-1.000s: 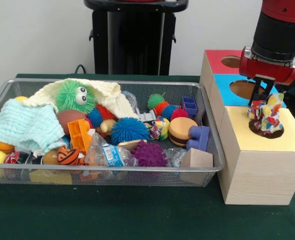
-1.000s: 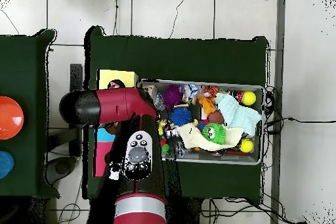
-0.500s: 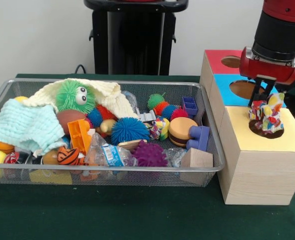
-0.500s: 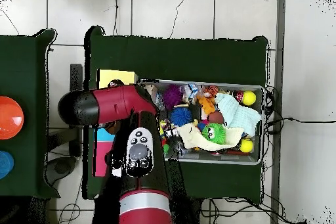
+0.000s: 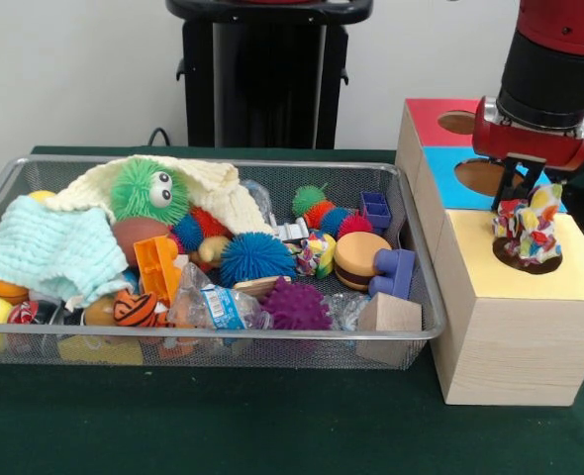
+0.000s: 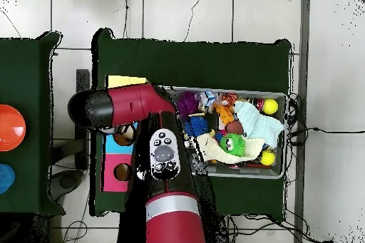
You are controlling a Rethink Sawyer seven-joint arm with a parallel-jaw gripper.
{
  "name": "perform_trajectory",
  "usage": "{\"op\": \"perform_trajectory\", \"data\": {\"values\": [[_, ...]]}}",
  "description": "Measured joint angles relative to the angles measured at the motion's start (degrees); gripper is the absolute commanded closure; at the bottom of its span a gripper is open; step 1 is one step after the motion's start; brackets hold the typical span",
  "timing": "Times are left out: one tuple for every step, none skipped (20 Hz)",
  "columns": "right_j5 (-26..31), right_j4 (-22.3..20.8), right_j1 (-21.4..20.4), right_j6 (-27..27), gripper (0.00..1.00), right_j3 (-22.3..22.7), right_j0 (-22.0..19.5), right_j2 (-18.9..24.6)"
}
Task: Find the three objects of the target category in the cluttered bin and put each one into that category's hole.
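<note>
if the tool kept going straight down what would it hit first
Most likely the multicoloured toy directly under the tool, sitting in the hole of the yellow box; depth is hard to judge from this view.

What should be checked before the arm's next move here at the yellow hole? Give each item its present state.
1. Multicoloured toy sits over the yellow section's hole: ok.
2. Toy fully dropped through the hole: not ok, most of it stands above the yellow box top.
3. Gripper released from the toy: cannot tell.
4. Blue hole and red hole unblocked: ok.
5. Wire bin apart from the gripper's path: ok.
</note>
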Motion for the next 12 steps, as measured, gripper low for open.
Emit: {"op": "perform_trajectory", "data": {"values": [[0.68,-0.11,0.13,0.0,1.0,-0.29,-0.28,0.35],[1.68,-0.14,0.39,0.0,1.0,-0.79,-0.62,0.77],[2.68,-0.18,0.64,0.0,1.0,-1.29,-0.95,1.2],[3.41,-0.18,0.84,0.0,1.0,-1.68,-1.12,1.44],[4.39,-0.19,1.15,0.0,1.0,-2.28,-1.3,1.69],[6.02,-0.2,1.64,0.0,1.0,-3.26,-1.48,2.0],[6.78,-0.24,1.87,0.0,1.0,-3.73,-1.56,2.14],[9.38,-0.33,2.78,-0.01,1.0,-5.48,-1.83,2.65],[9.85,-0.42,2.94,-0.02,1.0,-5.8,-1.88,2.76],[10.77,-0.61,3.23,-0.08,1.0,-6.41,-2.0,3.01],[11.21,-0.75,3.37,-0.12,1.0,-6.7,-2.05,3.15],[13.36,-1.63,4.01,-0.4,1.0,-8.18,-2.2,3.77]]}}
